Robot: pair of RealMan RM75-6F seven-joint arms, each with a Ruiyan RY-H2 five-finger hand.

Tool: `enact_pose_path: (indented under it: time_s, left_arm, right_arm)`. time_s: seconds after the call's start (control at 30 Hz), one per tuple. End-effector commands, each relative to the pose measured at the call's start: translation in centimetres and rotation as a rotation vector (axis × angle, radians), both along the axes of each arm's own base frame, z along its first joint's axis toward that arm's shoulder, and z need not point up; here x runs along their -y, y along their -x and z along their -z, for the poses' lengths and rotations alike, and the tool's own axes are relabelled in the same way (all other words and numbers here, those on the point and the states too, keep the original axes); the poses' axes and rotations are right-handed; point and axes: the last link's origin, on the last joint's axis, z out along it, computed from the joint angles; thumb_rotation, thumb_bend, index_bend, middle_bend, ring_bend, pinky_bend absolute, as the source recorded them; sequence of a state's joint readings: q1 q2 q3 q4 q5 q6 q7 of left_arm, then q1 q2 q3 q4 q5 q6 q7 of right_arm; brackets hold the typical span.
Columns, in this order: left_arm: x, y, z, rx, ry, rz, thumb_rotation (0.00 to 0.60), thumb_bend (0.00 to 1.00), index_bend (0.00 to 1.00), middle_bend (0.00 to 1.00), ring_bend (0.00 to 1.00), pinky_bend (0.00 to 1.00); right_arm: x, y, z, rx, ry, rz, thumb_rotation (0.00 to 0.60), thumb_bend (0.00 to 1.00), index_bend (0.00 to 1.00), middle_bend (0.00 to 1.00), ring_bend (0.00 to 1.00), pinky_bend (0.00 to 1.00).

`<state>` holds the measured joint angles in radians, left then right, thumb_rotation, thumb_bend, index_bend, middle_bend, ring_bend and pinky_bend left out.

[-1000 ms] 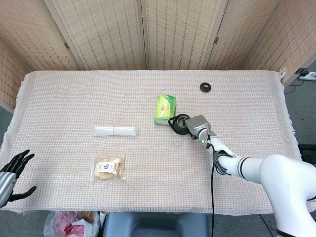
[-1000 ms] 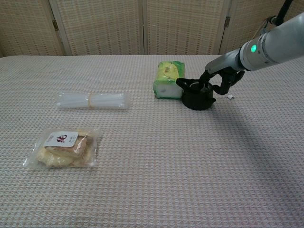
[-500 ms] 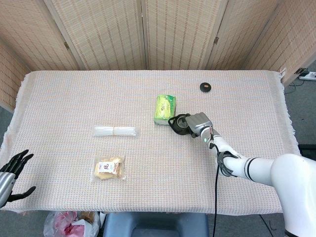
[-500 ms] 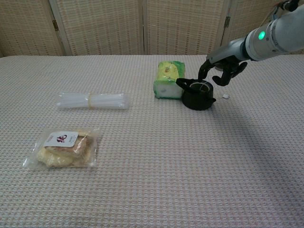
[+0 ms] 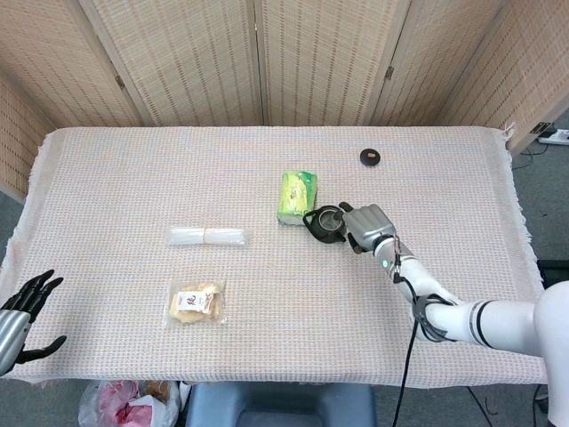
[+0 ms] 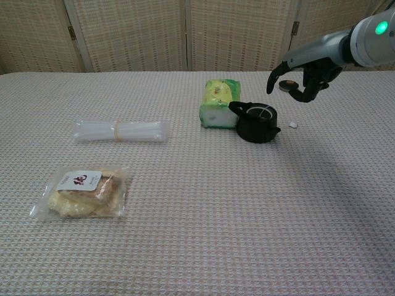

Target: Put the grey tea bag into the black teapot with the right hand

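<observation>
The black teapot (image 6: 257,123) (image 5: 325,225) stands open-topped next to a green packet. The grey tea bag (image 6: 266,111) lies inside its mouth, and a small white tag (image 6: 294,125) rests on the cloth just right of the pot. My right hand (image 6: 303,76) (image 5: 368,227) hovers above and to the right of the pot, fingers apart and hanging down, holding nothing. My left hand (image 5: 21,313) shows at the table's near left corner, fingers spread and empty.
A green packet (image 6: 218,103) touches the teapot's left side. The black lid (image 5: 370,157) lies farther back. A clear plastic roll (image 6: 120,131) and a snack bag (image 6: 83,192) lie on the left of the woven tablecloth (image 6: 203,209).
My right hand has risen from the teapot's mouth and drawn off to the right. The tea bag has stayed in the pot. The left hand has not moved.
</observation>
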<state>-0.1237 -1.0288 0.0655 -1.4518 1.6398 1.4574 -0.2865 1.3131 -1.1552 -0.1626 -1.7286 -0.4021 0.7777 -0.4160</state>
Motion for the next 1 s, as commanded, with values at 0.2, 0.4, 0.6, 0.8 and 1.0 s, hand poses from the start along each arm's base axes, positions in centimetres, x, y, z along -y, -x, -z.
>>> enact_pose_path:
  time_s: [0.2,0.4,0.6,0.8,1.0]
  left_arm:
    - [0.3,-0.4,0.1,-0.001,-0.003,0.02,0.6,0.27,0.0,0.0,0.0,0.24]
    - [0.6,-0.7,0.2,-0.006,-0.005,0.035,0.6,0.27,0.0,0.0,0.0,0.24]
    - [1.0,-0.9,0.5,-0.028,-0.006,0.049,0.6,0.27,0.0,0.0,0.0,0.24]
    - [1.2,-1.3,1.0,-0.041,0.006,0.067,0.6,0.27,0.0,0.0,0.0,0.24]
    - [1.4,-1.5,1.4,-0.061,0.005,0.08,0.6,0.27,0.0,0.0,0.0,0.24]
  right_arm:
    - [-10.1,5.1,-5.9,0.039,0.248,-0.109,0.6,0.52,0.12,0.0,0.36,0.56]
    - [-15.8,9.3,-7.4,0.071,0.35,-0.101,0.6,0.42,0.1,0.0,0.25,0.42]
    - [-20.0,13.3,-7.2,0.154,0.46,-0.106,0.6,0.41,0.08,0.0,0.21,0.28]
    - [-21.8,15.8,-7.5,0.161,0.575,-0.116,0.6,0.37,0.03,0.0,0.02,0.0]
    - [-22.9,17.0,-7.6,0.192,0.563,-0.112,0.6,0.35,0.01,0.0,0.0,0.0]
